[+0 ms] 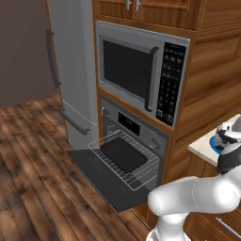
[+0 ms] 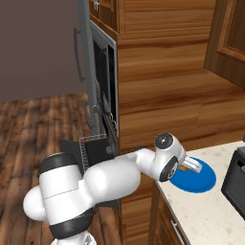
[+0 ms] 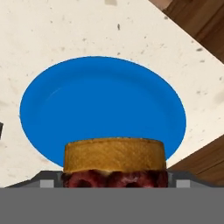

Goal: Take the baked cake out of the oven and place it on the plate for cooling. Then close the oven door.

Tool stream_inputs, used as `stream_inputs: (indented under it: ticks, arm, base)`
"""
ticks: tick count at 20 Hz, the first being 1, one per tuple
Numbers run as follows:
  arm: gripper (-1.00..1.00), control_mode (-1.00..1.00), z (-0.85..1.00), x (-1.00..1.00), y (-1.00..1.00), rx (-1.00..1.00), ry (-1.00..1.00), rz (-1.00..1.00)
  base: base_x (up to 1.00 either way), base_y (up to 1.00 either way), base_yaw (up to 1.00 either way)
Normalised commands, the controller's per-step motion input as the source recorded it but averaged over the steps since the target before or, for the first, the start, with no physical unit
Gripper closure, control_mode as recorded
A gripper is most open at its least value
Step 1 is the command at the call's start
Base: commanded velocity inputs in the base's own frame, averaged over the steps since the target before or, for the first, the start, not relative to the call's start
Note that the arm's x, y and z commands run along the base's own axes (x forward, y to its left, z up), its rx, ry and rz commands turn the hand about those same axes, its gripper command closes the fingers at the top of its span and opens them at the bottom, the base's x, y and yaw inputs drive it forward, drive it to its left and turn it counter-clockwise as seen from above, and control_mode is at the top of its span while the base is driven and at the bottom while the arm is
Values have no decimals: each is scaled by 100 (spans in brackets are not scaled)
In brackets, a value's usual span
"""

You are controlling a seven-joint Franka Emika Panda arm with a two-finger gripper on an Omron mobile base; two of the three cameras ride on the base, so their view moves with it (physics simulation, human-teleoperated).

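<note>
Two steps remain: the gripper (image 3: 113, 186), jaws wide around the baked cake (image 3: 114, 162), holds it over the blue plate (image 3: 105, 105) unreleased, and the oven door (image 1: 101, 176) hangs open.

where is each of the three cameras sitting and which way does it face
Left base view: behind the arm's left, facing the built-in grey steel oven, its dark drop-down door open; white arm lower right.
Right base view: behind the arm's right, facing the speckled counter; arm reaches from lower left.
Hand view: on the hand, looking down at the flat round bright blue plate; the tan-topped, reddish-brown cake sits between the gripper fingertips.
Shared: both base views show oven, plate and arm.
</note>
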Motion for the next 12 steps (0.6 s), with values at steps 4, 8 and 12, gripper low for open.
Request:
stream_inputs:
  ticks: [4, 8, 12]
  arm:
    - [100, -100, -2, 11, -20, -1, 0, -7]
    - [100, -100, -3, 10, -7, 0, 0, -5]
    - [100, -100, -19, 0, 0, 0, 0, 0]
  base:
    - [0, 0, 0]
    - [0, 0, 0]
    - [0, 0, 0]
